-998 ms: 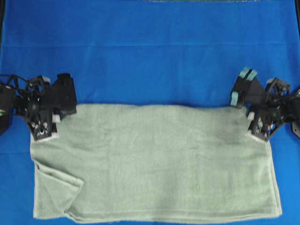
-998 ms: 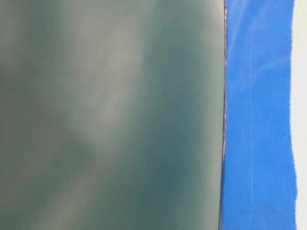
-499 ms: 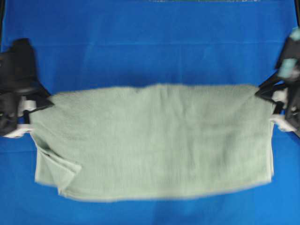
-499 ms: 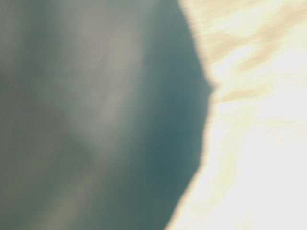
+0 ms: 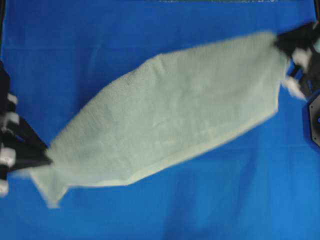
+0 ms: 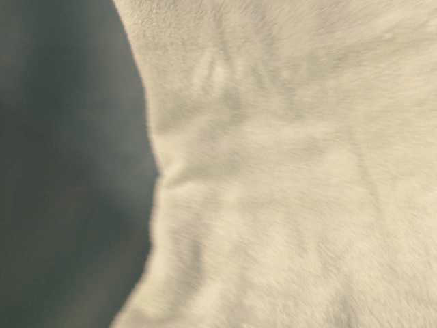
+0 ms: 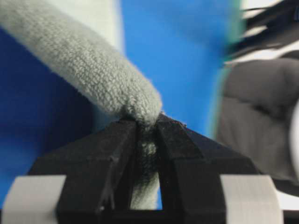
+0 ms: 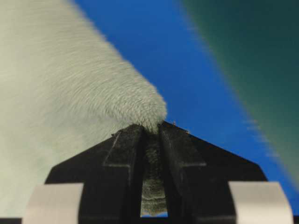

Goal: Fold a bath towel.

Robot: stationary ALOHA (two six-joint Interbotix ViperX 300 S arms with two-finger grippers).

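The pale sage-green bath towel (image 5: 170,115) hangs stretched on a slant above the blue covering, from lower left to upper right. My left gripper (image 5: 44,159) is shut on its lower left corner, and the cloth is pinched between the black jaws in the left wrist view, bath towel (image 7: 103,74), gripper (image 7: 147,123). My right gripper (image 5: 281,42) is shut on the upper right corner, with the bath towel (image 8: 65,112) running off to the left of the gripper (image 8: 150,128). In the table-level view the bath towel (image 6: 293,171) fills most of the picture.
The blue table covering (image 5: 150,30) lies under everything. A black mount (image 5: 314,120) sits at the right edge. A dark grey blurred shape (image 7: 257,102) stands to the right in the left wrist view.
Both grippers lifted the towel off the covering. The left end swung down toward the near left, the right end went up toward the far right, so the towel now hangs slanted.
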